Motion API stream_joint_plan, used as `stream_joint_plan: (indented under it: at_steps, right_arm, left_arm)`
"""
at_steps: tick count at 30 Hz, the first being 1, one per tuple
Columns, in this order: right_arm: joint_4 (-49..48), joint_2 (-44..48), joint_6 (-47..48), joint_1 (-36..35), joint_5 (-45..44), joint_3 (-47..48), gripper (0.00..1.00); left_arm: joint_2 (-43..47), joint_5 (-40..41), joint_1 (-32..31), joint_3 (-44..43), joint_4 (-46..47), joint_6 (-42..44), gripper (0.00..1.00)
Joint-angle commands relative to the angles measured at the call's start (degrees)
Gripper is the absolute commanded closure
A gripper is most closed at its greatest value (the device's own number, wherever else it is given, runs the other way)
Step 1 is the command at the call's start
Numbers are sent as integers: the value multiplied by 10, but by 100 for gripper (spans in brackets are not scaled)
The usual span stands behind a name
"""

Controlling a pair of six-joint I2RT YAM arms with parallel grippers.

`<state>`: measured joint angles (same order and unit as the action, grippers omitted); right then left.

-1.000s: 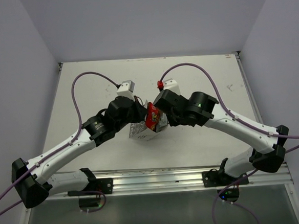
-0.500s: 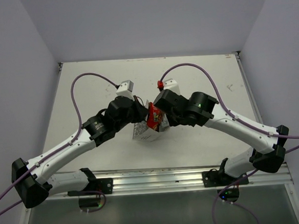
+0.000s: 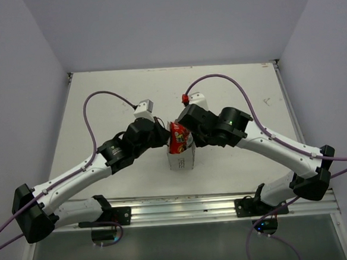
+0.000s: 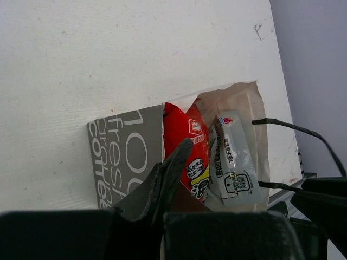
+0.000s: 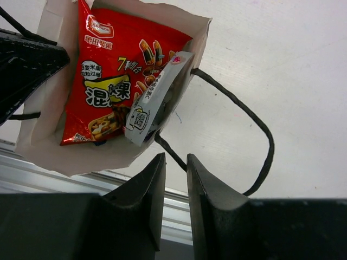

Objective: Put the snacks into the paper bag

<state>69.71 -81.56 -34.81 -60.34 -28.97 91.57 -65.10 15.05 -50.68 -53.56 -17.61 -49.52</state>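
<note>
The white paper bag (image 3: 181, 161) stands upright mid-table between both grippers. Its grey printed side (image 4: 122, 157) shows in the left wrist view. The red-orange chip bag (image 3: 177, 138) sticks up out of the bag's mouth, and shows in both wrist views (image 4: 192, 149) (image 5: 119, 76). The silvery light-blue packet (image 5: 157, 97) lies beside it inside the bag (image 4: 233, 162). My left gripper (image 3: 162, 139) is shut on the bag's left rim (image 4: 174, 157). My right gripper (image 3: 191, 137) is slightly open by the right rim (image 5: 174, 160). A black string handle (image 5: 260, 135) passes loosely between its fingers. The purple-pink and dark blue packets are hidden.
The white table (image 3: 236, 90) is walled on the left, back and right. An aluminium rail (image 3: 185, 208) runs along the near edge, close below the bag. Purple cables (image 3: 92, 112) arch over both arms.
The bag went from tilted to upright and shifted slightly right and nearer. The chip bag sank deeper into it. My left gripper followed the bag.
</note>
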Motion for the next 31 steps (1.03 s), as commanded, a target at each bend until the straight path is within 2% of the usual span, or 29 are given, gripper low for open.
stream_joint_plan:
  at_steps: [1,3,4,5,6,9,10,12,14,16,18,19,25,30,31]
  right_arm:
    - [-10,14,-9,1,-12,-2,73]
    - [-10,15,-9,1,-15,1,71]
    - [-10,16,-9,1,-21,4,69]
    - [-11,22,-9,1,-23,9,67]
    - [-14,25,-8,1,-27,11,66]
    - [-23,51,-7,1,-49,16,63]
    - [-29,58,-5,1,-56,16,61]
    - [-33,80,-5,1,-76,15,59]
    - [-39,96,-1,1,-89,14,52]
    - [-41,117,1,1,-115,14,47]
    - [-34,128,1,1,-145,19,46]
    - [-28,136,0,1,-159,19,45]
    - [32,141,-31,1,-239,19,39]
    - [47,134,-49,40,-229,-16,37]
    - [47,134,-48,49,-228,-24,32]
  left_arm:
    - [13,20,-3,22,16,-15,100]
    - [7,17,-3,20,15,-6,100]
    - [0,16,-4,14,15,-1,97]
    - [-3,15,-3,4,15,3,89]
    - [-6,16,-5,-1,15,11,71]
    - [-5,40,-9,-28,12,33,45]
    - [-5,48,-13,-35,8,38,33]
    - [1,67,-16,-52,8,56,24]
    - [12,90,-20,-66,9,64,9]
    - [30,110,-25,-75,3,74,7]
    - [42,146,-27,-90,-14,83,6]
    - [48,158,-28,-95,-21,86,1]
    - [93,271,-28,-120,-104,103,0]
    - [124,347,-27,-124,-149,109,0]
    - [136,359,-26,-123,-153,112,0]
